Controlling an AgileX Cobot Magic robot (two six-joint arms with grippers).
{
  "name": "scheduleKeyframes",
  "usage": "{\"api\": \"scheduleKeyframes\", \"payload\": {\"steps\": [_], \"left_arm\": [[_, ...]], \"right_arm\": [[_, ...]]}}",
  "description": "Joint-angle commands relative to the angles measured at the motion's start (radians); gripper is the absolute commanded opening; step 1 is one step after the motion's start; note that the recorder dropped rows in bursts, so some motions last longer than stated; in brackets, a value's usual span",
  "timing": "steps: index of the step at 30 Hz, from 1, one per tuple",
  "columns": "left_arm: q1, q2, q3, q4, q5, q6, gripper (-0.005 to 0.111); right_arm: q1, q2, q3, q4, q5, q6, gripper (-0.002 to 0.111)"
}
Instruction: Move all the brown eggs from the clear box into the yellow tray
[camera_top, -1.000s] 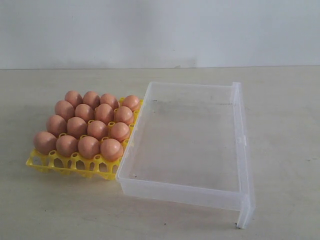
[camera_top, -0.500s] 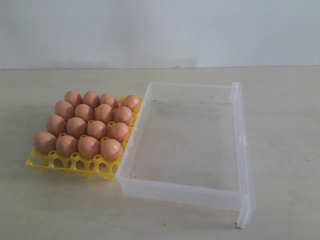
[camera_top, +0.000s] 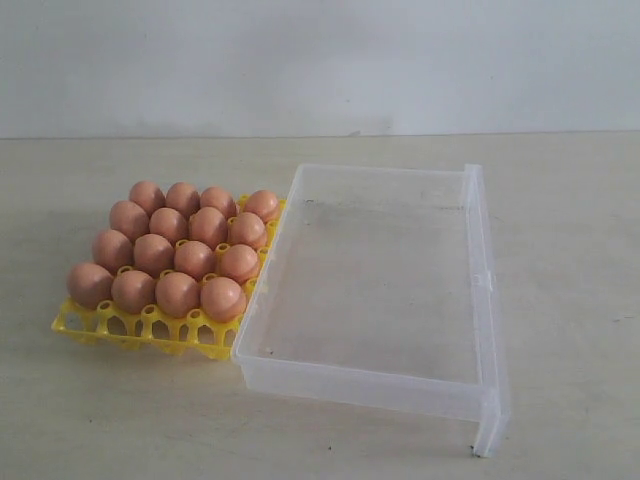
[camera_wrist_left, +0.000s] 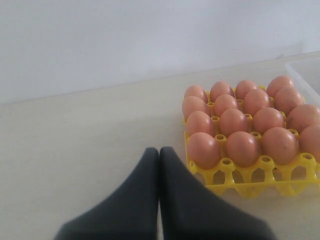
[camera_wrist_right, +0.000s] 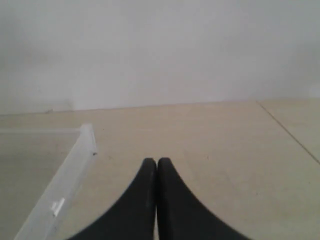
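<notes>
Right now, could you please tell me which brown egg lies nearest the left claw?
The corner egg of the yellow tray, in the row facing the left claw and at the end farthest from the clear box; all others lie beyond.

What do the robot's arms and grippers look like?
The left gripper and right gripper look alike: each has two matte black fingers, broad at the base and curving in to narrow, rounded tips. No cables or markings show. The arms themselves are out of view.
</notes>
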Motion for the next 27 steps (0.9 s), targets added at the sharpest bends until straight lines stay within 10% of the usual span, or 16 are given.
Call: {"api": "scheduleKeyframes", "payload": {"steps": [1,15,22,27], "left_arm": [[-0.003,-0.002,0.003,-0.003,-0.009,-0.010,-0.004],[-0.003,-0.002,0.003,-0.003,-0.009,-0.006,-0.004],[-0.003,-0.002,0.003,-0.003,-0.009,-0.006,-0.004],[-0.003,-0.002,0.003,-0.003,-0.009,-0.006,-0.004]], "right_arm": [[-0.001,-0.150,0.180,-0.059,-0.015,0.082,0.000],[-0.002,-0.163,0.184,0.072,0.121,-0.002,0.000],[-0.002,-0.163,0.184,0.730,0.023,-0.529,0.000],[-0.002,-0.163,0.184,0.607,-0.015,-0.540,0.000]]}}
